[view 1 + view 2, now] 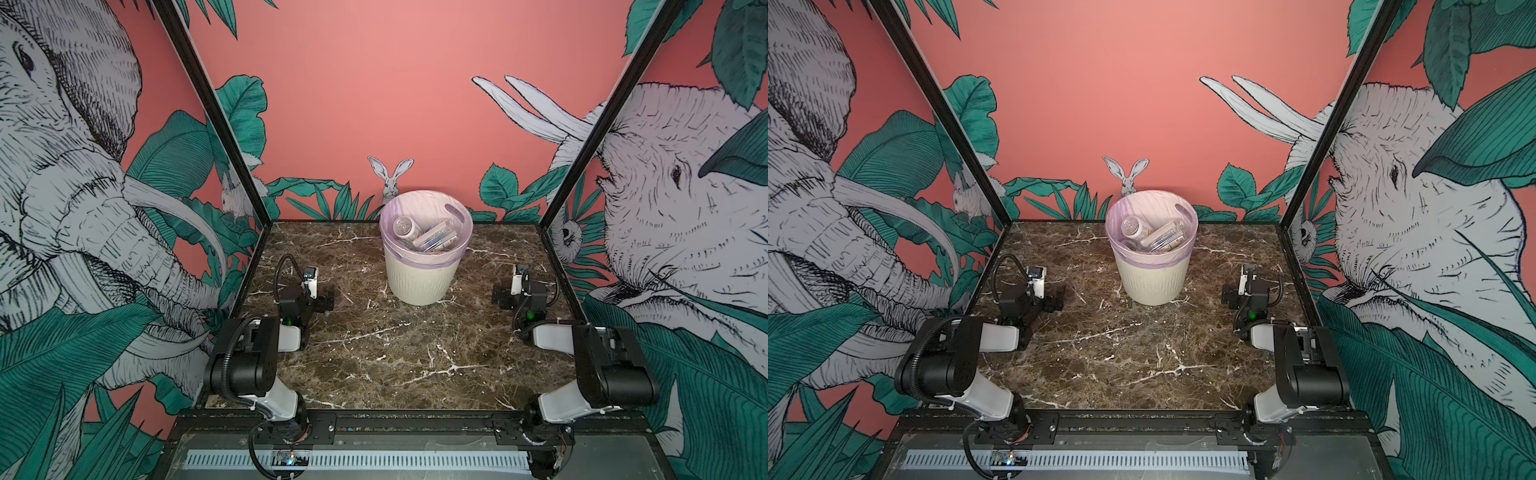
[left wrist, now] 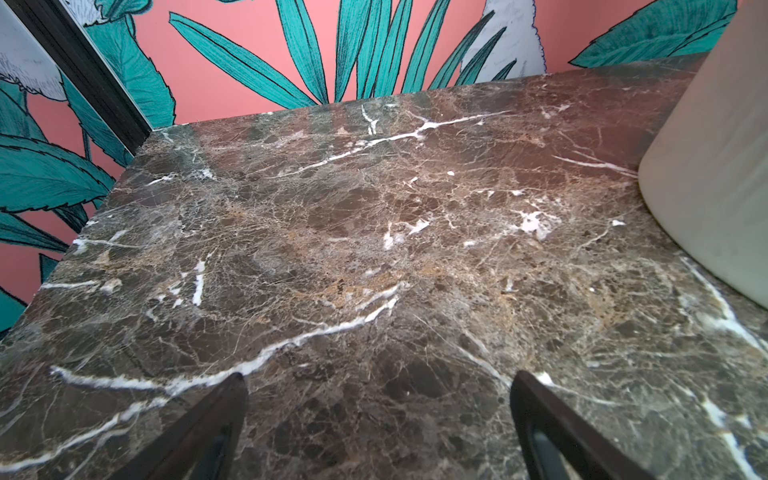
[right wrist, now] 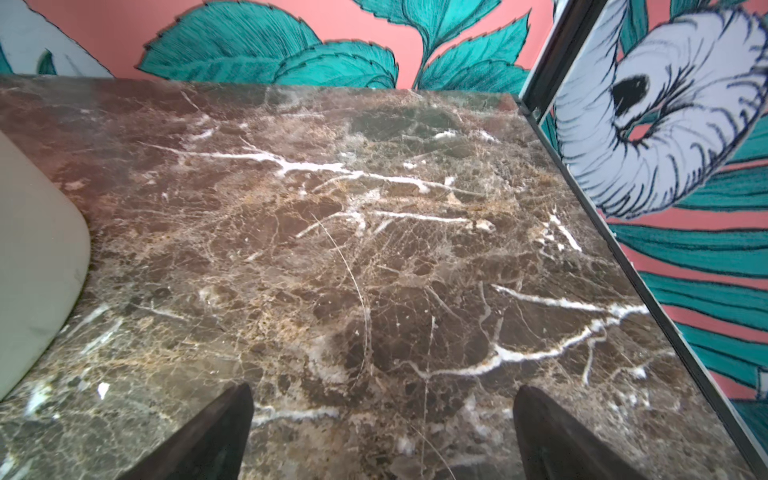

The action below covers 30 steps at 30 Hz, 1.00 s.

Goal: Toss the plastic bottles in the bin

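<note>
The left pincer (image 2: 379, 376) is seen with its dark, tapered fingers (image 2: 216, 419) spread wide apart, and the right pincer (image 3: 383, 387) is opened the same way. Between each pair only the table (image 1: 395, 357) is shown, a polished brown marble slab veined in white and tan. Both pincers are set low over the slab.

The bin (image 1: 419, 286) is placed between the two pincers, apart from each. It is a round, tapered bucket of cream-white plastic, finely ribbed down its wall, with a handle slot cut near the rim. In the left wrist view its smooth pale wall is caught beside the left pincer, on the side toward the right arm; in the right wrist view a rounded pale edge is caught on the side toward the left arm.

A thin, translucent lilac bag (image 1: 422, 257) is folded over the rim. The plastic bottles (image 1: 428, 239) are piled inside — clear cylinders lying slanted, one with a round end turned upward. Their labels are too small to be read.
</note>
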Tool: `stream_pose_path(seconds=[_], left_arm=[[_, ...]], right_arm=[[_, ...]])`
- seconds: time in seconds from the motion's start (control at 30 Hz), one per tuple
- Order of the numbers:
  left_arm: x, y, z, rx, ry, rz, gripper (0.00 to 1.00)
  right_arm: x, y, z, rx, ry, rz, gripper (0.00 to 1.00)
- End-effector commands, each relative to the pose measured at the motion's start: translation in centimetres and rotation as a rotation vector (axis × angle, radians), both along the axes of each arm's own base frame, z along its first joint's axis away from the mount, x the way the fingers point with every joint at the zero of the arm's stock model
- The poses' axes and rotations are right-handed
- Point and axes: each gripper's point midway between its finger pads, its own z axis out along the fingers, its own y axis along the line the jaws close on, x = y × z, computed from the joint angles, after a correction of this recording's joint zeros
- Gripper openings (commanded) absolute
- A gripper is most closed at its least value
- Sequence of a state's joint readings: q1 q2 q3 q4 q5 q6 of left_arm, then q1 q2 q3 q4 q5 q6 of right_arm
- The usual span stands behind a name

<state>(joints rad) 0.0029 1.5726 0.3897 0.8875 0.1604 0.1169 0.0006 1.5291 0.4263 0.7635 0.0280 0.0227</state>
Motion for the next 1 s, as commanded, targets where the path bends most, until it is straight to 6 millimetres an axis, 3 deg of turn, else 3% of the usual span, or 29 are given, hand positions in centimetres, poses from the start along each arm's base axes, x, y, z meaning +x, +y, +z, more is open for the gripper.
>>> stream_pose_path(seconds=[0.0,0.97], left_arm=[[0.48,0.08,1.23,0.017,-0.037,-0.003,1.0],[0.49,0.06,1.27,0.017,-0.039,-0.004,1.0]], right_arm=[[0.27,0.6,0.99,-0.019,-0.069,0.033,0.98],[0.4,0.57,1.17,-0.018,-0.085,0.03,0.99]])
